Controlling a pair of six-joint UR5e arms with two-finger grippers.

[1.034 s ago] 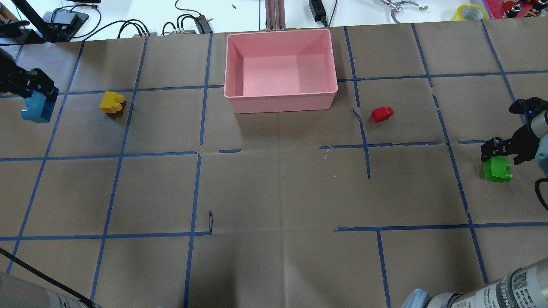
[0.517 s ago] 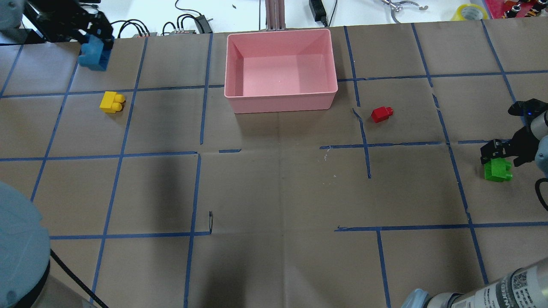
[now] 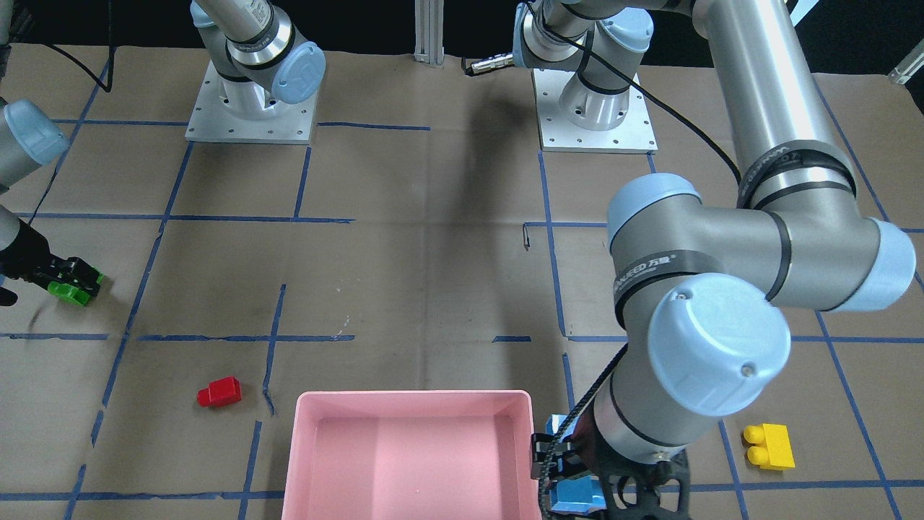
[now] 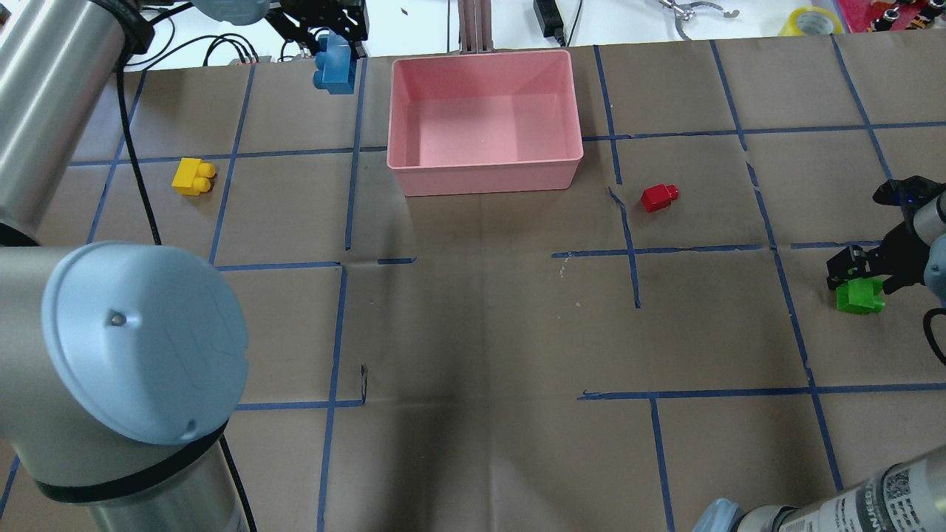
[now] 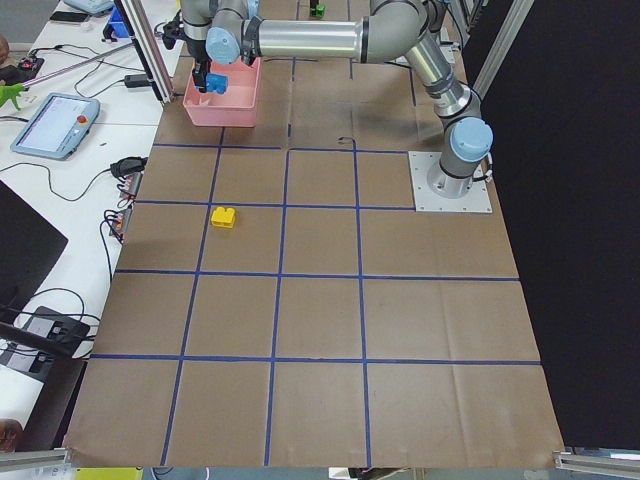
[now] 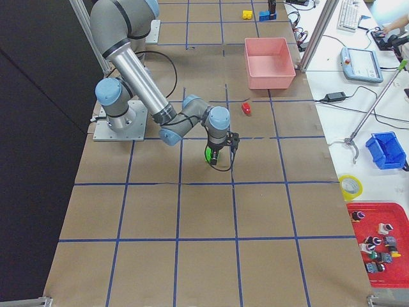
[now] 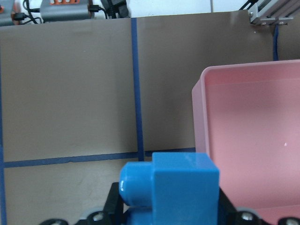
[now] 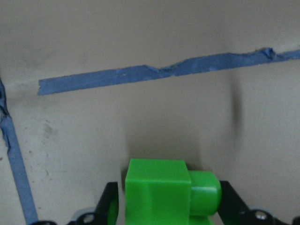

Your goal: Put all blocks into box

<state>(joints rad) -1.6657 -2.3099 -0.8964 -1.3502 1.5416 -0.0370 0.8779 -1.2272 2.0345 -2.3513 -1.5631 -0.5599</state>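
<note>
Front-facing view: left arm (image 3: 722, 245) half-hides blue brick (image 3: 575, 497).

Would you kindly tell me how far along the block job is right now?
Done: nothing yet; the box is empty. In hand: the left gripper holds the blue block just beside the box, and the right gripper is closing on the green block, far from it. Left: the yellow block and the red block lie on the table.

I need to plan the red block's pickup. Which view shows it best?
Overhead exterior: the red block lies unobstructed, right of the box. Front-facing shows it clearly too; exterior right, tiny; the rest miss it.
</note>
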